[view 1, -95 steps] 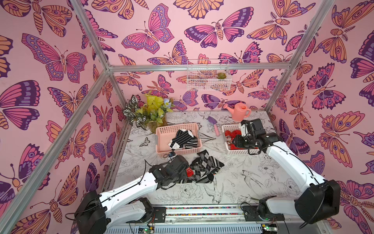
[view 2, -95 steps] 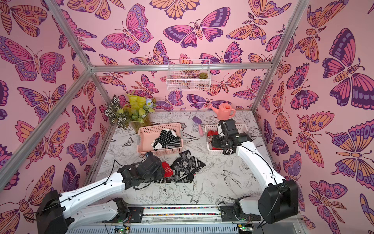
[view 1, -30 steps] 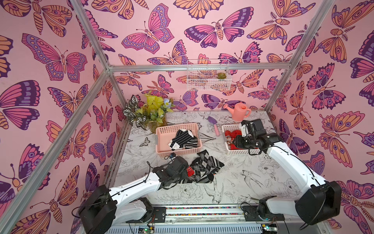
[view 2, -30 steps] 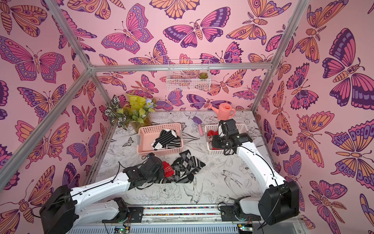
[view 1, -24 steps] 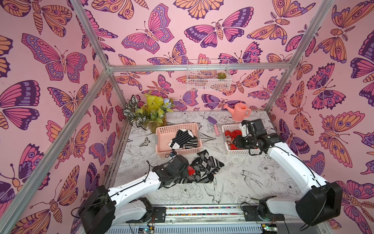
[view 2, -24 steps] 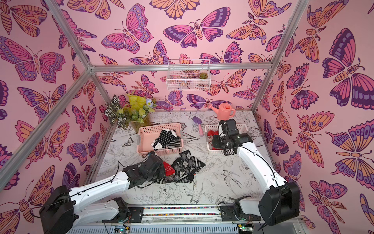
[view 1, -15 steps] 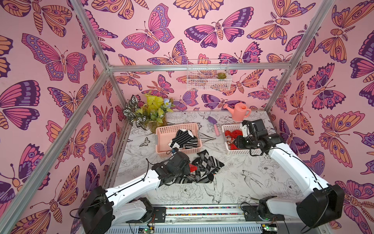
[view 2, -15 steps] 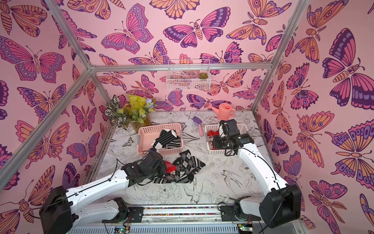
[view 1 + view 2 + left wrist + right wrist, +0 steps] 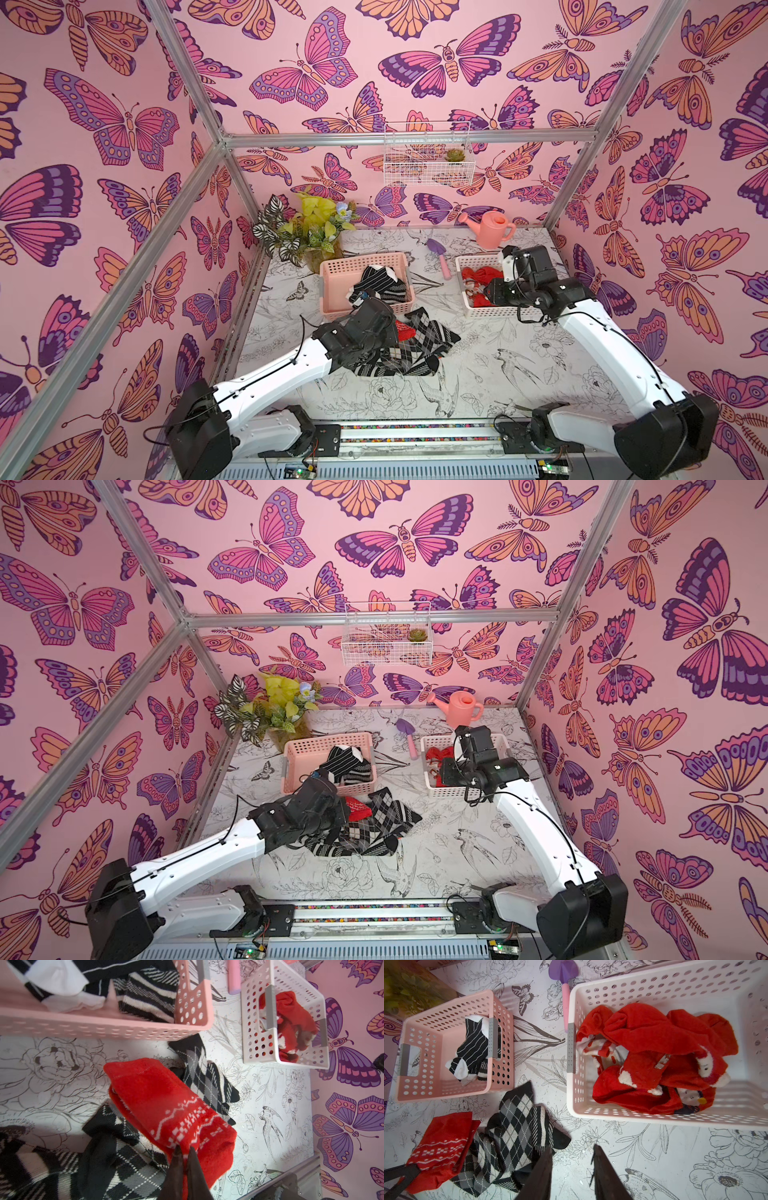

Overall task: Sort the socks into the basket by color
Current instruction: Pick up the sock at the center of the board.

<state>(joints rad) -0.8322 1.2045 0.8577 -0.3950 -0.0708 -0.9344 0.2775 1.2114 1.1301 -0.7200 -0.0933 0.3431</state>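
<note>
Pinching a red patterned sock (image 9: pixel 166 1105) by its edge, our left claw (image 9: pixel 184 1150) is clamped on it.
The sock is held above the argyle socks (image 9: pixel 512 1126) on the counter (image 9: pixel 654 1157); our right claw (image 9: pixel 572 1151) hangs apart, empty, near the white basket (image 9: pixel 654 1118).

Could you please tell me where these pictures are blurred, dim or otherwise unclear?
Left wrist view: the left gripper is dark and soft, while the red sock it pinches is sharp. Right wrist view: the open right gripper is a blurred silhouette, and the plant is dim and unfocused. Both top views: evenly lit and crisp.
</note>
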